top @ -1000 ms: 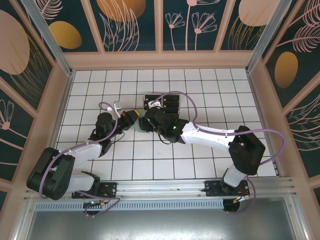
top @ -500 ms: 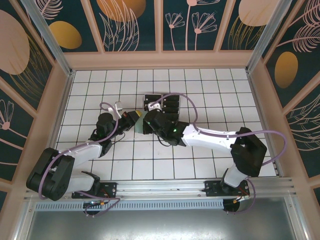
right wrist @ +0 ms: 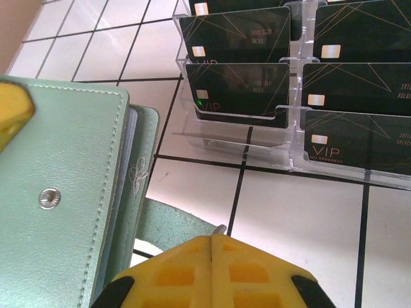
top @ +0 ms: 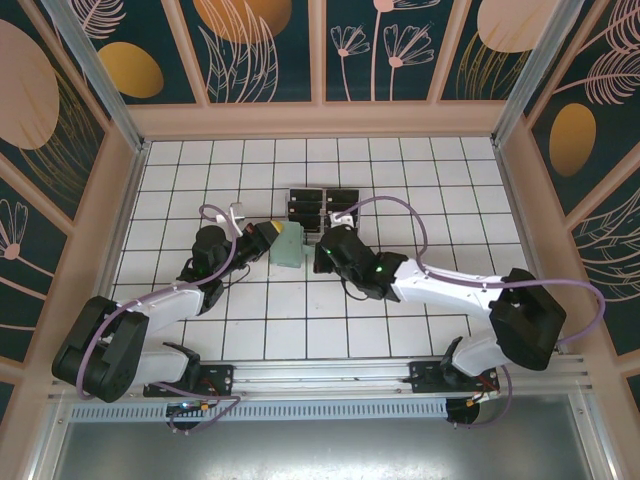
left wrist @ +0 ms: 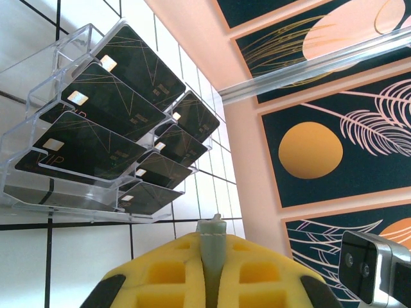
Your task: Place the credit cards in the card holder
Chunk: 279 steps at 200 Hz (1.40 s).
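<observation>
The grey-green card holder (top: 288,246) is tilted up off the tiles, pinched at its left edge by my left gripper (top: 269,233). In the left wrist view the yellow fingertips of that gripper (left wrist: 212,241) are shut on the holder's thin edge (left wrist: 212,232). My right gripper (top: 318,259) is just right of the holder. The right wrist view has that gripper (right wrist: 212,239) shut on the holder's green strap (right wrist: 172,222), beside the cover (right wrist: 64,192). Several black credit cards (right wrist: 234,35) (left wrist: 115,96) sit in the clear rack (top: 322,205).
The clear two-column slotted rack (right wrist: 225,138) stands on the white tiles just behind the holder. The pink enclosure wall (left wrist: 257,160) rises beyond it. Open tiled floor (top: 440,180) lies to the right and left of the arms.
My right gripper has closed and moved to the right, off the top of the card holder, which is now uncovered in the top view. The left gripper keeps its grip in place.
</observation>
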Available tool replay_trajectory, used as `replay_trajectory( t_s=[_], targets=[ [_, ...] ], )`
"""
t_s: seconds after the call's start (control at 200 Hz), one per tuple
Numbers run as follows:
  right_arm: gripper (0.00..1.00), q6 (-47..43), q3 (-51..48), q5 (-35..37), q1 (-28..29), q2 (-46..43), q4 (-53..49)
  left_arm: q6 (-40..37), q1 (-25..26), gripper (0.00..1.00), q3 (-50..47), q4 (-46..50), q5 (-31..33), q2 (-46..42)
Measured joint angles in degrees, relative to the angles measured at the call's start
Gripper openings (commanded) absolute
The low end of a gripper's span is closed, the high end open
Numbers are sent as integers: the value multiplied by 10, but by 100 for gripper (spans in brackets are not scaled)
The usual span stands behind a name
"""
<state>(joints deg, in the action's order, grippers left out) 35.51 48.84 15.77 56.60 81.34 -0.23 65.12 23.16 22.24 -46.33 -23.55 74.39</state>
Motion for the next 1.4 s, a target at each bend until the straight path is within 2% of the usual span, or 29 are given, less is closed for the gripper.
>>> replay_trajectory(
  t_s=[0.045,0.105,0.21,0.46,0.611,0.721,0.946,1.056,1.141,1.301,1.396],
  targets=[
    [0,7,-10,-9,-4,-9,9,0,0,0,0,0,0,0],
    [17,14,-22,-19,-9,-18,20,0,0,0,-2,-2,0,0],
    [38,35,-43,-29,-14,-26,35,0,0,0,-7,-1,0,0],
    [51,54,-55,-51,-14,-26,54,0,0,0,-7,-2,0,0],
    [52,56,-55,-54,-14,-26,63,0,0,0,-7,-2,0,0],
    [48,56,-54,-54,-15,-21,67,0,0,0,-7,-2,0,0],
    [25,59,-54,-63,-24,-4,74,0,0,0,-7,-2,0,0],
    [17,60,-54,-69,-31,-4,80,0,0,0,-7,-2,0,0],
    [17,64,-54,-75,-36,-4,86,0,0,0,-7,-2,0,0],
    [31,68,-54,-97,-43,-4,102,0,0,0,-7,-3,0,0],
    [33,69,-54,-108,-47,-4,112,0,0,0,-7,-6,-1,0]
  ],
)
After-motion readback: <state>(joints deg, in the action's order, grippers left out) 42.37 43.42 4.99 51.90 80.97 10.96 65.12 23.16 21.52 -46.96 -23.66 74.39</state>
